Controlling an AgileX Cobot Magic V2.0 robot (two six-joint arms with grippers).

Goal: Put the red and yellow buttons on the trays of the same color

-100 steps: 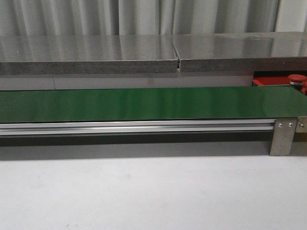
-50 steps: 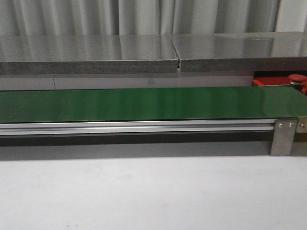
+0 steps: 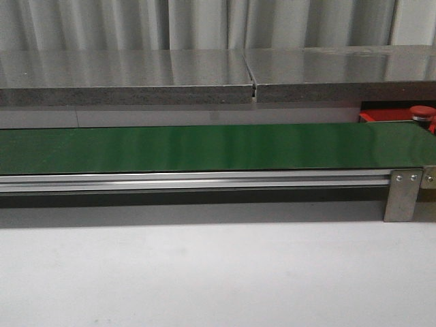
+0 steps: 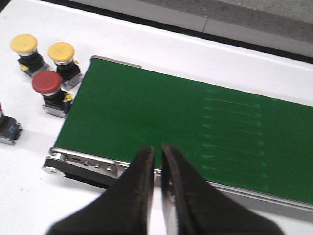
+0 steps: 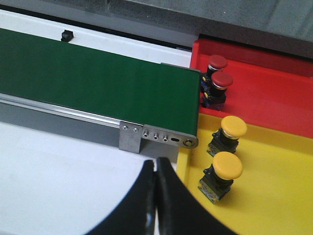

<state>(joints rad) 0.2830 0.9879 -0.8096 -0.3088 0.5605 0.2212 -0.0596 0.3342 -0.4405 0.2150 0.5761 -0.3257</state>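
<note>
Both hands closed or nearly so and empty over the conveyor ends.
The left hand is seen barely open and the right hand pinched shut; red buttons sit in the red tray.

Green conveyor belt on aluminium rail; grey stone ledge behind; white table.

We see neither arm from the front. In its wrist view our left gripper has its two dark fingers drawn almost together, only a thin slit between them, holding nothing. Our right gripper has its fingers pressed fully together, also holding nothing.
</note>
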